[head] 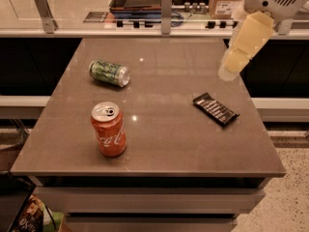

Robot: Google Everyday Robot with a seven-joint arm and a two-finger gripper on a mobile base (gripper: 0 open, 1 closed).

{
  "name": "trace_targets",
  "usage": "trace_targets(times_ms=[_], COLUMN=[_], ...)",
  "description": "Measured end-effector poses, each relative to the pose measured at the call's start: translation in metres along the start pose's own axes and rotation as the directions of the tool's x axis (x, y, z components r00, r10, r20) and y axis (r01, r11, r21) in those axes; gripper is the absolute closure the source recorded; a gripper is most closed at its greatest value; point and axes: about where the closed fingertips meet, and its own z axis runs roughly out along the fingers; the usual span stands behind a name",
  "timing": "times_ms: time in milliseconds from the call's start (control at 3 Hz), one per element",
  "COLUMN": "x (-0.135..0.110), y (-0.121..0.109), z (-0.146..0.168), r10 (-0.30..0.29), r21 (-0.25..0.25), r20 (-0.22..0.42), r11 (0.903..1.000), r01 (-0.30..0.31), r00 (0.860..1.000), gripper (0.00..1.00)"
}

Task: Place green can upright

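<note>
The green can [109, 73] lies on its side on the brown table [164, 144], at the far left, with its silver end facing right. My gripper [229, 70] hangs at the end of the cream-coloured arm [251, 33] over the table's far right edge. It is above the surface and well to the right of the green can, holding nothing that I can see.
An upright red Coca-Cola can [109, 129] stands at the front left, nearer than the green can. A dark wrapped snack bar [216, 108] lies at the right. A counter with a rail and boxes [159, 13] runs behind the table.
</note>
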Motion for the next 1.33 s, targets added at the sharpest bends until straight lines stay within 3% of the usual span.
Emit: trace_targets(times_ms=[667,1333], x=[-0.064,-0.115], y=[-0.02,-0.029], z=[0.008,0.038], r10=[0.112,0.151], r21=[0.003,0.041], r20=[0.049,0.016], r11=[0.9937,0.9875], r01=[-0.112,-0.152], r00=[0.992,0.988], gripper=[0.0,0.0])
